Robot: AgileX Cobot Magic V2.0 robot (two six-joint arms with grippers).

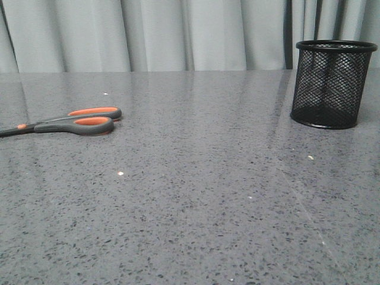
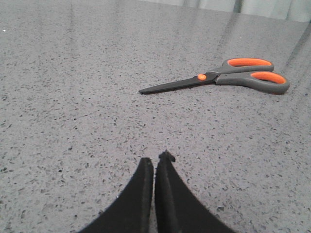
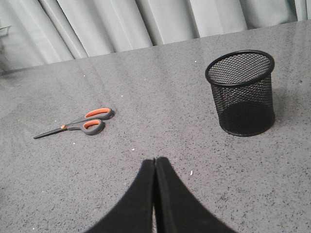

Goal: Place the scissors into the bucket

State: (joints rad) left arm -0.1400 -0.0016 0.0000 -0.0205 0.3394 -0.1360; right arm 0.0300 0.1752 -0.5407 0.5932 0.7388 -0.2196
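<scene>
The scissors (image 1: 71, 122) lie flat and closed on the grey speckled counter (image 1: 196, 196), toward its left side, with the orange-lined handles pointing toward the middle and the dark blades running off toward the left edge. The bucket (image 1: 331, 83) stands upright well apart from them, toward the counter's far right corner, close to the pale curtain (image 1: 154, 32) that hangs behind the far edge. In the right wrist view the bucket (image 3: 243, 94) shows its open mouth, and nothing can be made out inside it through the mesh; the scissors (image 3: 77, 124) lie far off across the counter. The left claw (image 2: 154, 167) hangs over bare counter with its two black fingers pressed together, gripping nothing; the scissors (image 2: 218, 80) lie ahead of it, not touching, blade tips turned toward the claw's side. The right claw (image 3: 154, 167) is likewise closed tight and empty, poised over the counter between scissors and bucket, touching neither. Neither arm shows in the front view.
</scene>
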